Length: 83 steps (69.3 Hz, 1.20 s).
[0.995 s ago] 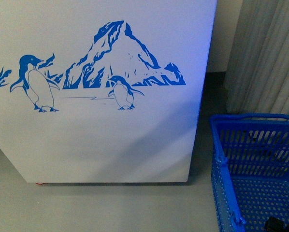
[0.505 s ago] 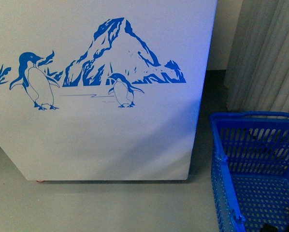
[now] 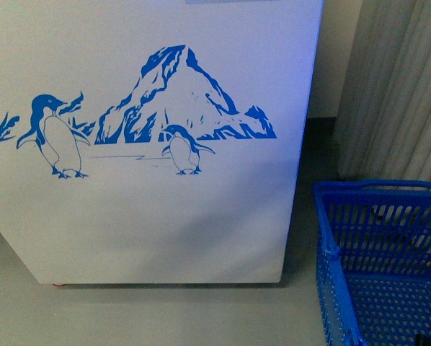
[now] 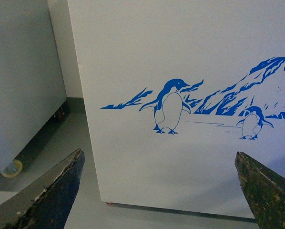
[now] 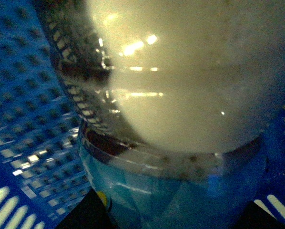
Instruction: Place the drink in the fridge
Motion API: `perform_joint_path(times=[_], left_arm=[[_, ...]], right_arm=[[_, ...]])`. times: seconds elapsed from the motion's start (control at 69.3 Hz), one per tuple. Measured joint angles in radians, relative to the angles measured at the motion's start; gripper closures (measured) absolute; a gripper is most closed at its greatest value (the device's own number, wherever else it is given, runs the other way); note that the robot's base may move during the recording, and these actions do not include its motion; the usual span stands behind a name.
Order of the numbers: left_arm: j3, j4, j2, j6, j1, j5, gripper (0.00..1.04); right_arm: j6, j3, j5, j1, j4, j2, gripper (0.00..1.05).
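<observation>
Furthest left of the fridge [image 3: 165,231]: a plain grey cabinet [image 4: 18,71] on a pale castor [image 4: 11,168], just beside the fridge's left wall, with a strip of grey floor between. Next, the left gripper [image 4: 157,153], held low in front of the fridge's painted face, opposite the larger penguin; fingers [image 4: 61,191] wide apart, nothing between them. Then the fridge itself, seen only as a white front with blue penguins and a mountain; no lid or opening in view, so impossible to say whether open or closed.

Right of the fridge, on the floor near its right corner: a blue basket [image 3: 374,189]. Inside that basket, the drink [image 5: 180,95], filling the right wrist view at very close range, pale liquid above a blue label band, blue mesh behind. Of the right gripper, dark fingertips at the bottom edge there, apart, one on each side of the bottle. Further right of the fridge, a grey curtain [image 3: 403,86].

Judged progress: early. Drink not yet out of the basket. Left to do: a sure grasp, a lift to the fridge's top, an open lid, placing inside.
</observation>
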Motion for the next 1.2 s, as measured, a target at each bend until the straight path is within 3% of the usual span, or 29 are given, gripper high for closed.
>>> perform_joint_path(times=[0.389,0.606,0.952,1.197], left_arm=[[0.000,0.000,0.000,0.000,0.000,0.000,0.08],[0.000,0.000,0.000,0.000,0.000,0.000,0.08],[0.000,0.000,0.000,0.000,0.000,0.000,0.08],[0.000,0.000,0.000,0.000,0.000,0.000,0.08]], right_arm=[[-0.093,-0.128,-0.132,0.010,-0.140,-0.863,0.70],[-0.192,-0.130,-0.199,0.067,-0.206,-1.340,0.70],[-0.285,-0.222,-0.091,0.222,-0.275,-1.740,0.70],[-0.338,-0.270,-0.012,0.254,-0.299,-1.890,0.70]])
